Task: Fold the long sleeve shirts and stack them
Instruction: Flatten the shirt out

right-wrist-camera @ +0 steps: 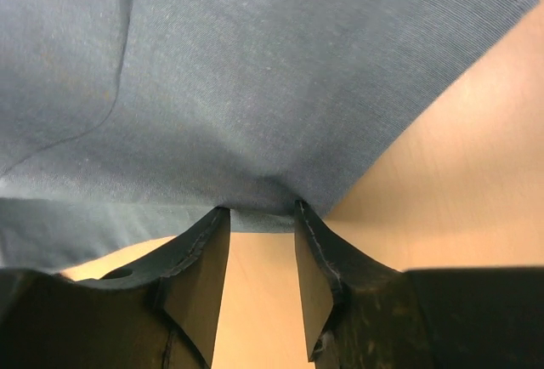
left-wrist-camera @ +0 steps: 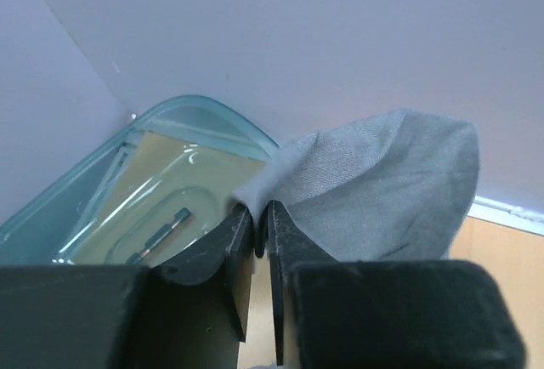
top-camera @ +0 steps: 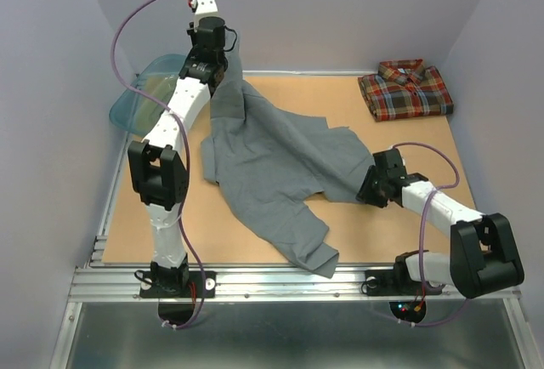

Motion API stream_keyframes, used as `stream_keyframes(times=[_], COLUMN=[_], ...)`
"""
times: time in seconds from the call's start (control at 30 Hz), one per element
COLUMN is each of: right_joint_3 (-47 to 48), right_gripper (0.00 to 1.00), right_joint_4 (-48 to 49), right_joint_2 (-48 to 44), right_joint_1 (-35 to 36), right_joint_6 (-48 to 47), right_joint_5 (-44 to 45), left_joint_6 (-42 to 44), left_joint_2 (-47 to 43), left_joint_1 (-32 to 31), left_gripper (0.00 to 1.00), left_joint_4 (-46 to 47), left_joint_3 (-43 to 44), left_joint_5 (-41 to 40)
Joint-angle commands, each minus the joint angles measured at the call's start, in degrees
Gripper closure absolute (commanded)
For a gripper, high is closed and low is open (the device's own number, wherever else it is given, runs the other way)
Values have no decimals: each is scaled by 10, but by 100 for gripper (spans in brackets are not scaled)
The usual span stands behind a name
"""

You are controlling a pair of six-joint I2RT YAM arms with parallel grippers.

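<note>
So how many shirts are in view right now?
2. The grey shirt sprawls across the middle, one end lifted by the left gripper; the plaid shirt sits folded far right. None looks hidden.

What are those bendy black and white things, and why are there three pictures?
They are a left robot arm and a right robot arm, mounted on a metal rail along the front edge of a wooden table. The big picture looks down from above. The other two come from little cameras on each arm's wrist. The pinching part at an arm's tip is called the end effector. On the table lie a plain grey cloth shirt, spread out and rumpled, and a folded red, orange and dark blue plaid shirt in the far right corner. A see-through teal plastic basin sits at the far left. The left end effector is pinched shut on the grey shirt, holding one part up high. The right end effector is at the shirt's edge with its fingers apart; I cannot tell whether it grips.
</note>
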Motion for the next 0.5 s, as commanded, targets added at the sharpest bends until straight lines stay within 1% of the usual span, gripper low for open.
stream_keyframes(times=[0.0, 0.07, 0.1, 0.17, 0.2, 0.23, 0.3, 0.33, 0.4, 0.43, 0.47], right_joint_3=[11, 43, 52, 86, 95, 116, 133, 141, 164, 169, 176], right_gripper=[57, 56, 55, 54, 54, 53, 52, 52, 52, 52, 52], right_joint_4=[-66, -80, -84, -100, -104, -108, -109, -109, -109, -109, -109], right_joint_2=[-25, -42, -47, -55, -57, -61, -62, -62, -52, -48, -40], right_joint_1=[1, 1, 2, 2, 1, 2, 2, 1, 2, 2, 2], right_joint_6=[-39, -51, -60, -68, -75, -79, -94, -99, -114, -117, -119], right_joint_5=[15, 16, 15, 13, 12, 10, 5, 1, -4, -5, -6], left_joint_6=[6, -13, -21, -37, -41, -51, -66, -76, -103, -110, -120], left_joint_2=[17, 18, 17, 5, -9, -18, -37, -63, -97, -135, -156], left_joint_1=[5, 7, 10, 14, 15, 15, 15, 12, 6, -5, -12], left_gripper=[57, 46, 36, 28, 20, 16, 11, 10, 10, 10, 10], left_joint_4=[-9, -38, -49, -78, -86, -104, -129, -155, -170, -180, -184], left_joint_3=[26, 26, 28, 28, 24, 22, 16, 9, -48, -72, -101], left_joint_5=[-46, -59, -61, -65, -66, -64, -47, -17, 20, 64, 86])
